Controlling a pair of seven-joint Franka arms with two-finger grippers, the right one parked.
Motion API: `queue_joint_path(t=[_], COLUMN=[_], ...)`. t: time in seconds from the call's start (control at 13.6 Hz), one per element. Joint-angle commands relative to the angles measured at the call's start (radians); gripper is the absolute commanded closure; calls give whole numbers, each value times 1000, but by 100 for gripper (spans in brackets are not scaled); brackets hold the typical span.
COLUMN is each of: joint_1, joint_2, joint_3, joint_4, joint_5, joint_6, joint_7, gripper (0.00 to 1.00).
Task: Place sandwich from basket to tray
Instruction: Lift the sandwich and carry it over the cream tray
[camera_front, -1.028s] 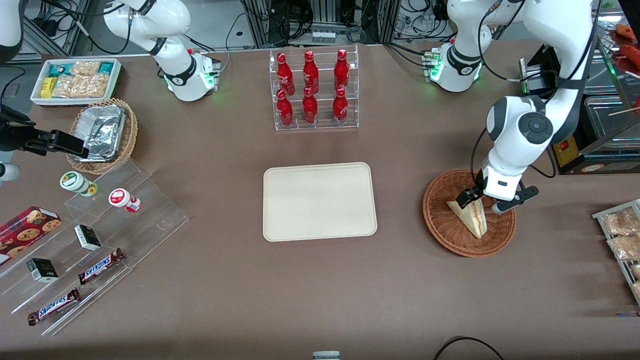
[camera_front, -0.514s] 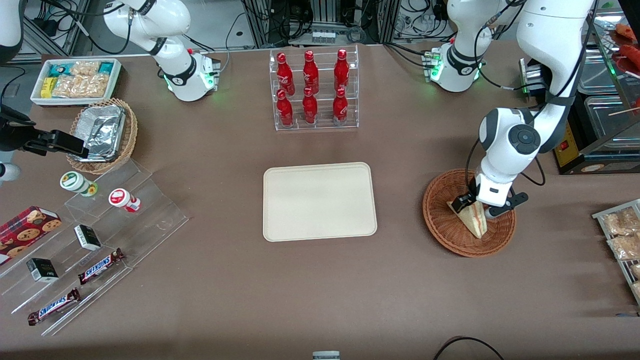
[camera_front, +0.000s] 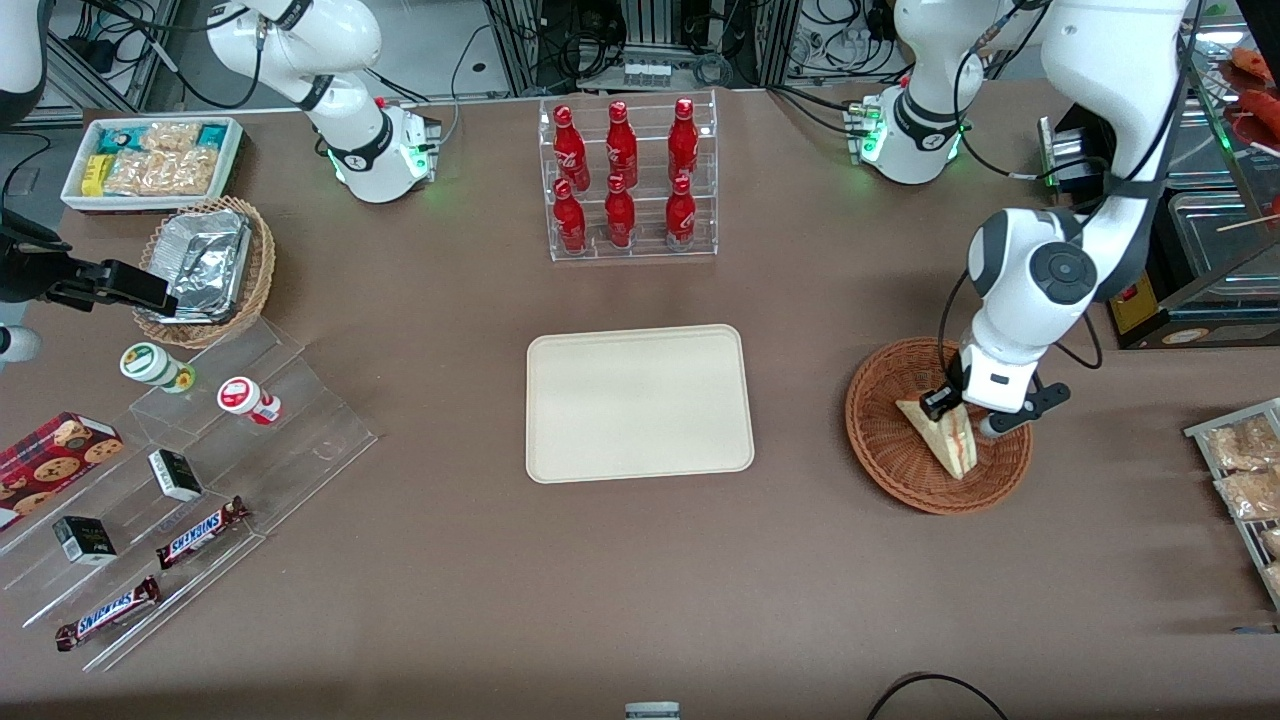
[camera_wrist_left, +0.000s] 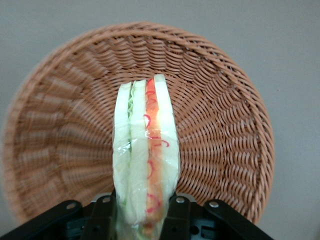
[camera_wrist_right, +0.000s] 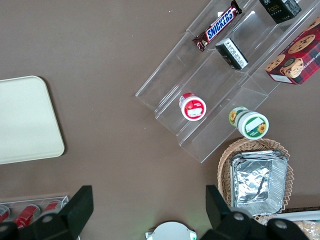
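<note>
I have my left gripper (camera_front: 958, 413) down inside the basket (camera_front: 890, 440), which sits near the working arm's end of the worktop, and its fingers (camera_wrist_left: 176, 217) are closed on the sandwich (camera_front: 945, 440). In the wrist view the wrapped wedge stands on edge between the two black fingers, bread on either side and the red and green filling facing the camera, with the woven bowl of the basket (camera_wrist_left: 220, 130) under it. From the front I judge that the grasp is made, but I cannot tell whether the sandwich's pointed end rests on the wicker or is just clear of it, so I count the lift as not yet proven. The tray (camera_front: 640, 402) lies bare near the middle of the worktop, well apart from the basket, toward the parked arm's end from it. So by my reckoning the first part is done: the sandwich is found and gripped. What is left is most of the travel: raise it clear of the basket's rim, carry it sideways over the open worktop to the tray, lower it onto the flat cream surface, and release. The grip is at one end of the wedge, so I would watch for it swinging or slipping in its clear wrap.
</note>
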Motion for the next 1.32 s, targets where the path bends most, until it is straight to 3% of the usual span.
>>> queue_joint_path(t=[0.0, 0.22, 0.59, 1.03, 1.25], joint_1=[-10, -10, -65, -330, -401], joint_2=[-93, -82, 49, 333, 465], joint_3=[-19, -114, -344, -350, -350], joint_4=[112, 305, 496, 718, 813], joint_5=[31, 29, 42, 198, 284], joint_6=[-249, -455, -490, -482, -474], joint_7=[-20, -69, -237, -424, -468], gripper=[100, 100, 100, 100, 100])
